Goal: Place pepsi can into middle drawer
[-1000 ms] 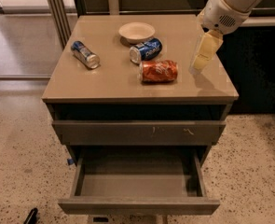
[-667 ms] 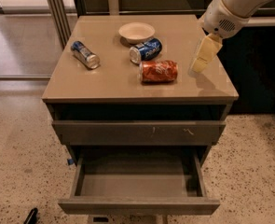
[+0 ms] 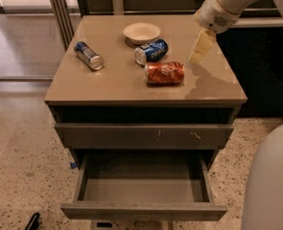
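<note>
I am hovering the gripper (image 3: pixel 201 47) over the desk's (image 3: pixel 107 83) right side, open and holding nothing; the pepsi can (image 3: pixel 150 51) is lying mid-desk on its side, and the middle drawer (image 3: pixel 143 211) is standing pulled out.

A cream plastic gripper (image 3: pixel 201 47) hangs over the glossy tabletop (image 3: pixel 110 83) (pepsi can (image 3: pixel 151 51): shiny metal).

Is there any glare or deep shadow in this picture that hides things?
In the camera view, the tabletop has a soft sheen, with a dim shadow beneath the gripper, which hangs above its right side, right of the pepsi can. The open drawer darkens toward its back. The floor at upper left is bright.
</note>
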`<state>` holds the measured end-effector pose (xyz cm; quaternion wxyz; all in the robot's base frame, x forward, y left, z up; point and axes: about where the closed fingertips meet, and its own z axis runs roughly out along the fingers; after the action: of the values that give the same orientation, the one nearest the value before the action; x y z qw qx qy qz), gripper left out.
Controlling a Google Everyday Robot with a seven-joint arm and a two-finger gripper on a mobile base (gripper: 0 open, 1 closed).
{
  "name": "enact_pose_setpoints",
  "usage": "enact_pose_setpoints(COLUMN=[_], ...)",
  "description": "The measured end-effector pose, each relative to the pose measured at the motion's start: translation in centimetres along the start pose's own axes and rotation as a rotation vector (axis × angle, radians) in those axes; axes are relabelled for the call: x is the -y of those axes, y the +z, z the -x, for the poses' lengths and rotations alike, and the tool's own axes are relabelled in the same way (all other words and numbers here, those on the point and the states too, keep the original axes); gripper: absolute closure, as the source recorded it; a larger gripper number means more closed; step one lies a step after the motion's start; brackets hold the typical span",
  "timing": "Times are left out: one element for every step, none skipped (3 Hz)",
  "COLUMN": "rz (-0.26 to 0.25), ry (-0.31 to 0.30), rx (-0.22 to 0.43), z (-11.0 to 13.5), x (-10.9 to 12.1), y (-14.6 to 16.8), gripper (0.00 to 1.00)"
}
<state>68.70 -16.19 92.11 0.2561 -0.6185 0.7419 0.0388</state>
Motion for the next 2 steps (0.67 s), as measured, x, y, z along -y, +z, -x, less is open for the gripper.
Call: enact_pose_setpoints(rz=[0.018, -0.017], ry=[-0.058, -0.096], rx=[0.021, 0.056], z=[1.5, 3.5], x=[2.6, 6.4], y=[2.2, 4.9], gripper=[0.00, 0.00])
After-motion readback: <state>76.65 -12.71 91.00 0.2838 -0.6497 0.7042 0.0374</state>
